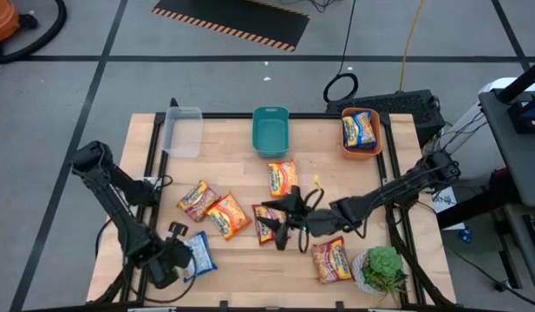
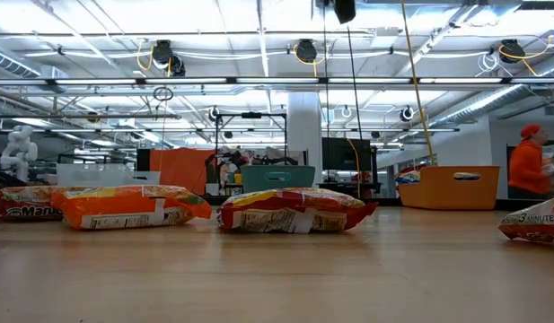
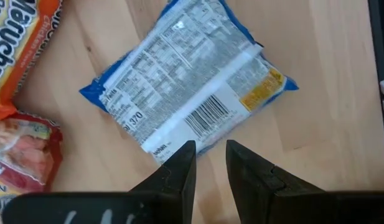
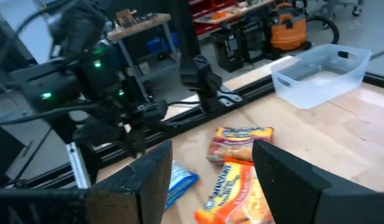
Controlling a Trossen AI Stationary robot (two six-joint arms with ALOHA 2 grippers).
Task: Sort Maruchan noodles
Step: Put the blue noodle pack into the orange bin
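Left pincer [image 3: 209, 163] narrowly open, above blue packet [image 3: 188, 78]

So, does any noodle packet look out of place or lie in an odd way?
Yes, one: the blue-white packet near the left gripper lies face down, showing its barcode and nutrition label, while the other loose packets show printed fronts. Only the orange bin holds a packet yet. Nothing looks torn or spilled.

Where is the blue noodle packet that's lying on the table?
In the high view the blue packet lies near the table's front left corner, just ahead of the left gripper, with an orange packet close by.
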